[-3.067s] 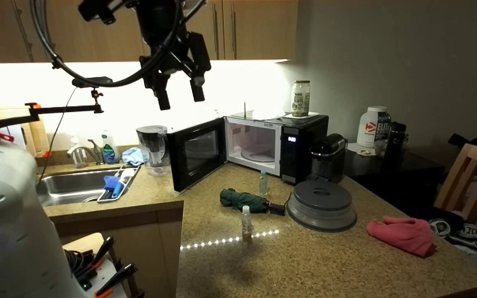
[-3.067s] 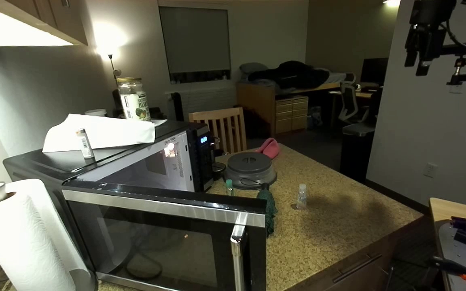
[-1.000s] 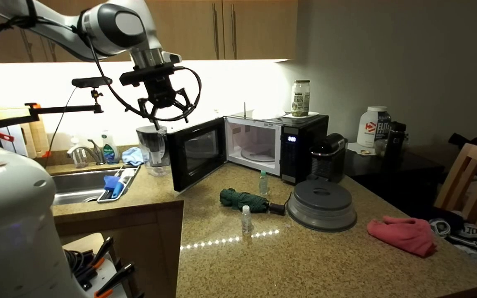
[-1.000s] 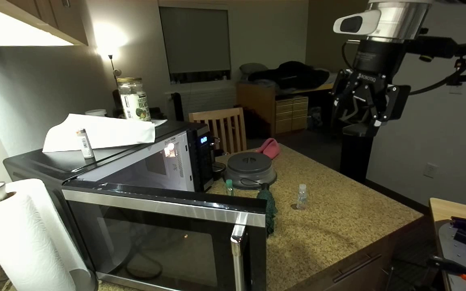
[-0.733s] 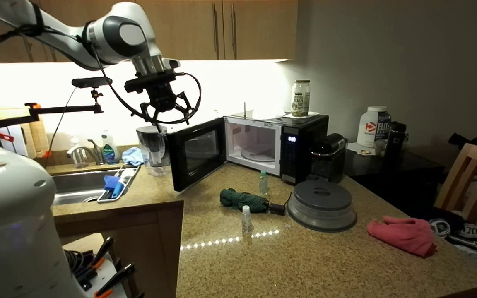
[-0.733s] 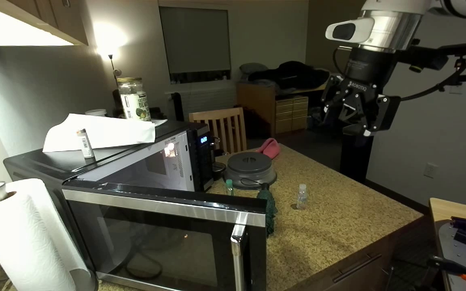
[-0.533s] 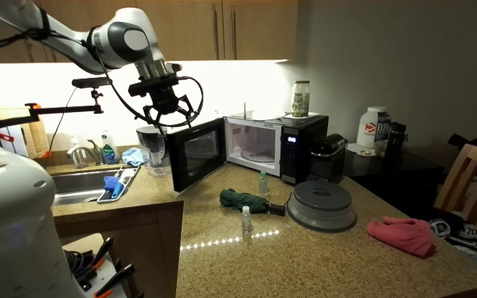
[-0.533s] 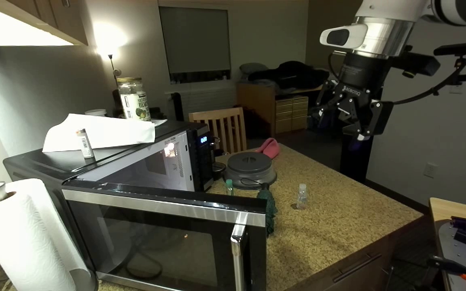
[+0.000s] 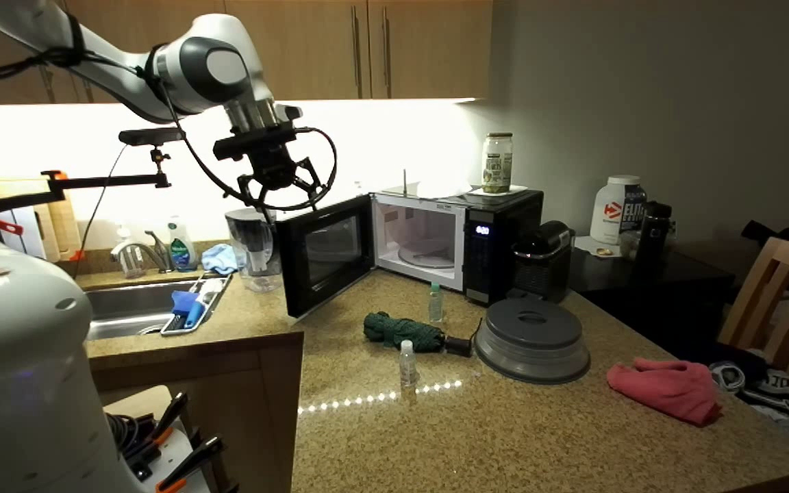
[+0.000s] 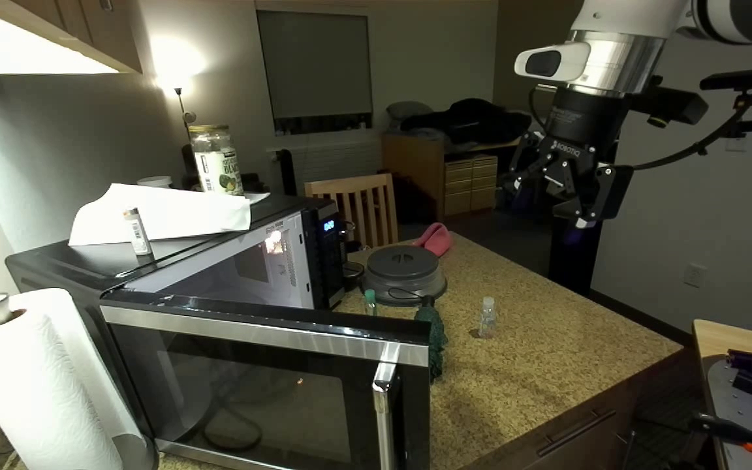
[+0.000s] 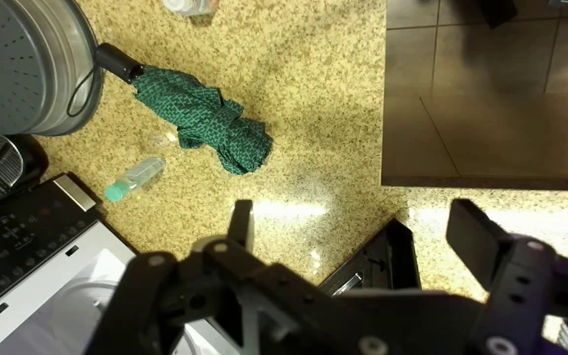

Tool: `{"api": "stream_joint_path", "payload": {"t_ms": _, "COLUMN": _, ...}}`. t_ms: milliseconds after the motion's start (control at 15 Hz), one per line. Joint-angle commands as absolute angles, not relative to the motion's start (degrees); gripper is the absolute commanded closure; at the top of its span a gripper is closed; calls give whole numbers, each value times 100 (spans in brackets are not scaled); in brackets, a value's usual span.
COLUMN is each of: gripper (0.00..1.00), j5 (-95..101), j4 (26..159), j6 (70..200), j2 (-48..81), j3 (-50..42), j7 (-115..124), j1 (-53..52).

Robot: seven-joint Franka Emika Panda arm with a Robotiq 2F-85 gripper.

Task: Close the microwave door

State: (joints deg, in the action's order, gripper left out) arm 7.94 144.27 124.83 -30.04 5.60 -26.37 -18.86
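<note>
In both exterior views, the counter (image 9: 538, 438) carries the microwave (image 9: 478, 250), which has not changed its place. The microwave door (image 10: 265, 391) also is the same as a few seconds ago: it is hinged at the microwave and stands wide open in front of it. What did change is the hand (image 11: 353, 224). In the earlier pictures it was higher and farther from the microwave; now it is lower and nearer, in front of the microwave, on the side where the door stands out. Compared with half a second ago it has almost not moved, so perhaps it makes a short pause. Its jaws are spread wide apart and hold nothing; in the wrist view, a corner of the door shows between them, but lower, and I see no contact. For the task, I judge that only the approach is under way and the closing itself has not begun. The next move should probably bring the hand to the outer face of the door and push it toward the microwave. The green umbrella (image 9: 405, 332) lies in front of the microwave, and I think the small bottle with teal cap (image 9: 436, 306), which stands upright nearer to the microwave's front, could be struck by the swinging door.
</note>
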Motion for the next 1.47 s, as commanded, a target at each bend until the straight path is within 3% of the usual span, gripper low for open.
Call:
{"api": "stream_joint_path", "payload": {"t_ms": 0, "gripper": 0, "j5": 773, "j4": 14417, "j6": 12472, "j2": -3004, "j3": 591, "j7": -2653, "j1": -1853}}
{"api": "stream_joint_path", "payload": {"t_ms": 400, "gripper": 0, "j5": 533, "j4": 14373, "j6": 12617, "j2": -2789, "j3": 735, "j7": -2631, "j1": -2112}}
{"api": "stream_joint_path", "payload": {"t_ms": 867, "gripper": 0, "j5": -71, "j4": 13667, "j6": 13003, "j2": -1792, "j3": 1575, "j7": -2455, "j1": -2873}}
{"api": "stream_joint_path", "payload": {"t_ms": 1400, "gripper": 0, "j5": -60, "j4": 12810, "j6": 13166, "j2": -731, "j3": 2027, "j7": -2022, "j1": -2778}}
